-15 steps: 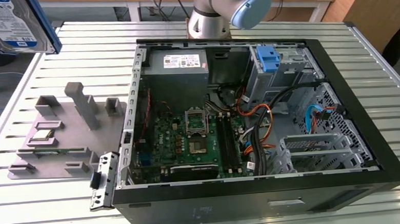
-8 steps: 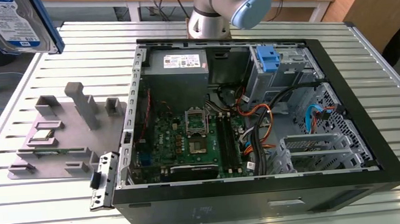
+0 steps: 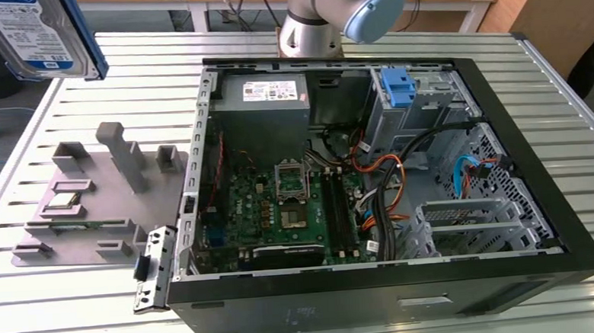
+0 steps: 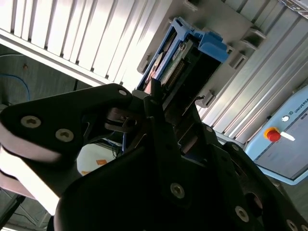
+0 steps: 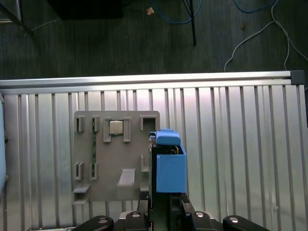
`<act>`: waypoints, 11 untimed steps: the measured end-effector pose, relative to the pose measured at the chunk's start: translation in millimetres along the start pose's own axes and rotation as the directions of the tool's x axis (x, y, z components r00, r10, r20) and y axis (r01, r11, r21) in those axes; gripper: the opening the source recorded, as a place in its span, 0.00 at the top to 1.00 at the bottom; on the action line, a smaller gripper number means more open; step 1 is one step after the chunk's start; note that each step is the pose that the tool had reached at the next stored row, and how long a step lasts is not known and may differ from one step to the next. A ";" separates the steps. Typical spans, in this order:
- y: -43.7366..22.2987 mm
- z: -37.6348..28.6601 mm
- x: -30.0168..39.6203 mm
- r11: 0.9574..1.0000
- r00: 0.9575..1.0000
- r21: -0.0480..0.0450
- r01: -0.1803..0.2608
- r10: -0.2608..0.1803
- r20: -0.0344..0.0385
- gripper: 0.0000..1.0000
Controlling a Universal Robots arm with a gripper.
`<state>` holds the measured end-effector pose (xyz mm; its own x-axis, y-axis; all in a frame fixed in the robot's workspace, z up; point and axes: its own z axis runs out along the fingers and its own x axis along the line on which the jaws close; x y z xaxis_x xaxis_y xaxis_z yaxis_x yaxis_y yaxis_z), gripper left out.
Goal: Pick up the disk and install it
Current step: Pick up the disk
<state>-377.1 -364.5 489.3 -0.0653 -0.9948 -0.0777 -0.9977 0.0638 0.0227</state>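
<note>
Exterior view: the disk (image 3: 41, 35) hangs in the air at the exterior view's upper left, label side to the camera, blue rail along one edge, well apart from the open computer case (image 3: 334, 298) lying on the slatted table (image 3: 82, 323); the arm (image 3: 319, 13) rises behind the case. Grey fixture plate (image 3: 86, 216) sits on the table just beside the case, on the exterior view's left, carrying a few small parts. Inside the case: motherboard (image 3: 279, 213), grey power-supply box (image 3: 268, 92), a blue bracket (image 3: 399, 85) up in the drive cage. Second wrist view: gripper (image 4: 161, 103), black fingers (image 4: 161, 139) closed narrow on the disk (image 4: 192, 53), clamping it by one end, connector side visible, table slats and the grey plate beyond it. First wrist view: looking down past the gripper (image 5: 163, 219), the disk (image 5: 169, 168) is edge-on with its blue rail showing, over the edge of the fixture plate (image 5: 110, 163), apparently raised clear of it rather than resting, though the gap itself can't be read from this angle. Judgement: pick-up half looks done, the disk is gripped and off the plate; install half not done, the disk is outside the case and well away from the drive cage, and I can't make out any drive seated there
</note>
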 end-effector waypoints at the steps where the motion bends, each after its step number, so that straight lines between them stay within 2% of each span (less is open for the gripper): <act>1: -2.4 -0.1 -0.2 1.000 1.000 0.000 0.000 0.000 0.000 0.65; 11: -27.0 -0.4 -1.8 1.000 1.000 0.000 0.000 0.000 0.000 0.65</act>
<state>-350.1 -364.6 489.3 -0.0653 -0.9948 -0.0778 -0.9977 0.0637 0.0226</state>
